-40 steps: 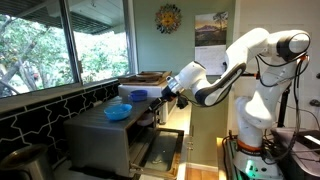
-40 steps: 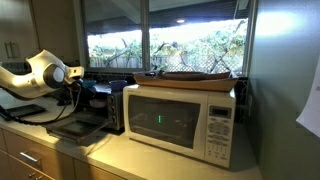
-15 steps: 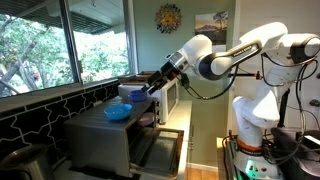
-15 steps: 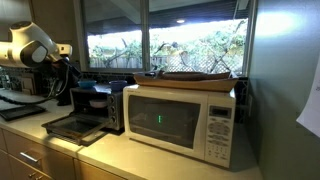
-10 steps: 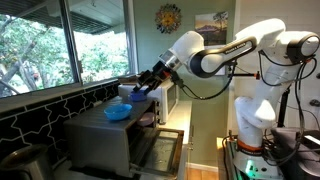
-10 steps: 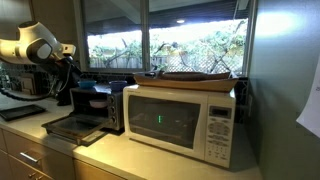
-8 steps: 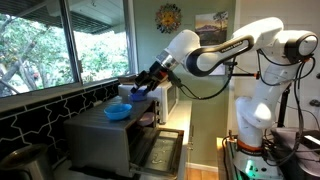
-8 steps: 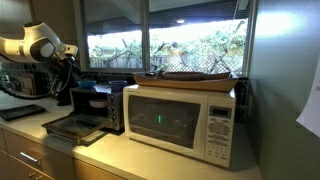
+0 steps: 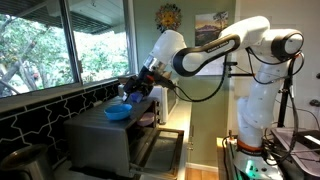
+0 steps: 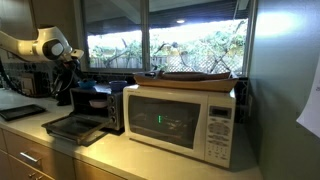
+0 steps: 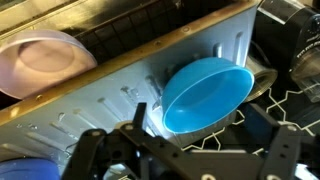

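Gripper (image 9: 134, 92): we see the jaws spread as wide as they go, released, with nothing clamped between them.
Fingers (image 11: 92, 150): in the wrist view we find them dark and blurred along the lower edge, one on each side, framing only air.
Contact: we make out no touch; the tool hangs above the bowl, clear of its rim.
Blue bowl (image 11: 205, 95): it sits upright and empty on the ribbed metal top of the toaster oven (image 9: 100, 140); in an exterior view we see the same bowl (image 9: 117, 112) just below and in front of the open jaws.
Pink bowl (image 11: 45, 62): it lies well apart from the blue bowl, in the upper left corner of the wrist view, beyond a raised metal edge.
Oven door (image 9: 160, 150): it hangs open, folded down in front of the toaster oven.
Microwave (image 10: 180, 120): white, door shut, it stands just beside the toaster oven on the same counter.
Arm (image 9: 215, 45): it reaches across from its white base towards the window side, wrist bent downward over the oven top.
Window (image 9: 40, 45): green foliage shows behind the panes.
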### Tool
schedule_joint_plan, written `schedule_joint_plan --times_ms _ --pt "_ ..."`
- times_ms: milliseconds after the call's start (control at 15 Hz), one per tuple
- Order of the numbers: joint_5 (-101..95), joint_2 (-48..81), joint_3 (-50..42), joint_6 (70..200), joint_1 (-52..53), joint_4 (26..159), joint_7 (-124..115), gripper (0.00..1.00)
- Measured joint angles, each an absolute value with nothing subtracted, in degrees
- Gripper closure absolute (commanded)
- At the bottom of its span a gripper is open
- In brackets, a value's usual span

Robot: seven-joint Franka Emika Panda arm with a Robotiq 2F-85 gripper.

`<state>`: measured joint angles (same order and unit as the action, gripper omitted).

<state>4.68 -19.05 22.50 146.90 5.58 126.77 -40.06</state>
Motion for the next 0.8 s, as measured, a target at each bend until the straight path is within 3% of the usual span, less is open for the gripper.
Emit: schedule_joint_plan --times_ms 200,400,800 --pt "0.39 -16.29 22.76 145.83 4.87 125.21 -43.88 0.23" --pt "-2.73 -14.62 22.65 143.63 4.50 124.02 -47.01 0.51" --pt "-6.16 -12.97 22.55 139.06 4.53 121.54 -51.46 0.96"
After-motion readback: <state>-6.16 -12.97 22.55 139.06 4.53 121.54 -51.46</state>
